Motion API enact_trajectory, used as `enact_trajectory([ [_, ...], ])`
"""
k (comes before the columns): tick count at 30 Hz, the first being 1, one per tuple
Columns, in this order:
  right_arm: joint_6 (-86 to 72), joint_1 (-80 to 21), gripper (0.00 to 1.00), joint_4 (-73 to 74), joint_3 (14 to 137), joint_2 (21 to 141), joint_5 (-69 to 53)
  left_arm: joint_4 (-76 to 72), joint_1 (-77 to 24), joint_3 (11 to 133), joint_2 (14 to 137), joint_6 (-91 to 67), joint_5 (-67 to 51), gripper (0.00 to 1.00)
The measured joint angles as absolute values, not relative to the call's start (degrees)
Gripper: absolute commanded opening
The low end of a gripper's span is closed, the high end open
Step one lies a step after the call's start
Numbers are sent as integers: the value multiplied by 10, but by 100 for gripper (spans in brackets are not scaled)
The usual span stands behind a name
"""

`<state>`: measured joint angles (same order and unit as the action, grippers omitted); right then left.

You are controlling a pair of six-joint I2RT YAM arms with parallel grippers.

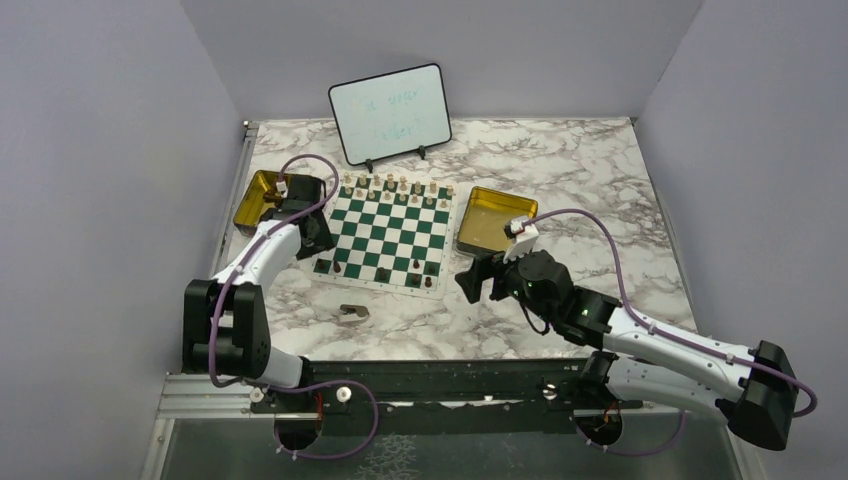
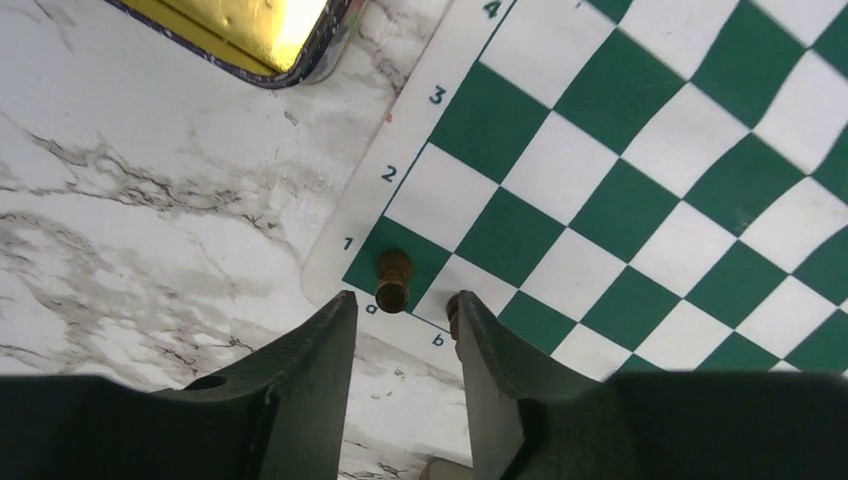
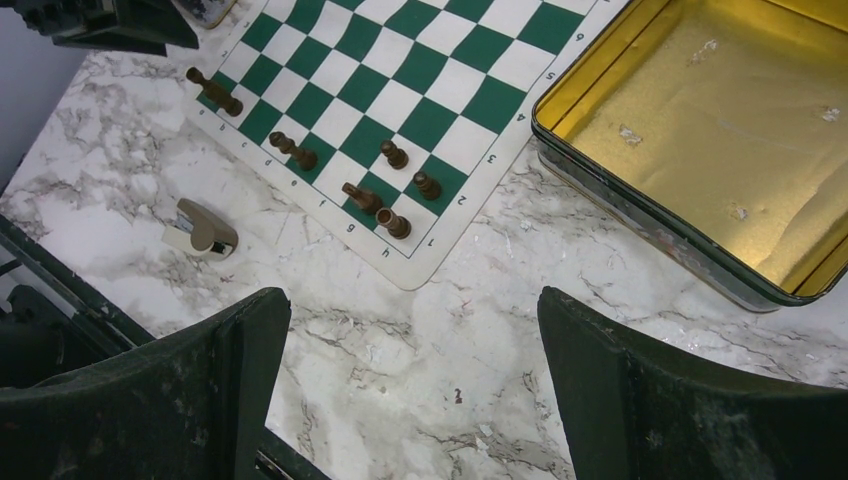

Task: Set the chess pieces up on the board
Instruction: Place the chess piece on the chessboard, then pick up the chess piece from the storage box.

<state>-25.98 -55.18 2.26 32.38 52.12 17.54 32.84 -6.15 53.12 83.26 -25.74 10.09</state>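
The board [image 1: 385, 232] lies mid-table, with light chess pieces [image 1: 390, 185] lined along its far edge and several dark chess pieces [image 3: 392, 222] on its near rows. My left gripper [image 2: 400, 305] hovers at the board's near-left corner, open. A dark piece [image 2: 392, 280] stands free on the corner green square just beyond its fingertips. Another dark piece [image 2: 452, 312] peeks from behind the right finger [image 2: 480, 340]. My right gripper [image 3: 415, 310] is wide open over bare marble off the board's near-right corner, with nothing between its fingers.
Two gold tins flank the board, one left [image 1: 262, 198] and one right [image 1: 490, 218]. A whiteboard [image 1: 390, 112] stands behind the board. A solid brownish-grey object [image 1: 352, 313] lies on the marble in front of the board.
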Motion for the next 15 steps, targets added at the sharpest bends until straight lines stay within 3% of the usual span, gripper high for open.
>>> enact_trajectory([
  [6, -260, -552, 100, 23, 324, 529, 175, 331, -62, 582, 813, -252, 103, 59],
  [15, -259, -552, 100, 25, 324, 529, 175, 324, -40, 662, 827, -229, 146, 51],
])
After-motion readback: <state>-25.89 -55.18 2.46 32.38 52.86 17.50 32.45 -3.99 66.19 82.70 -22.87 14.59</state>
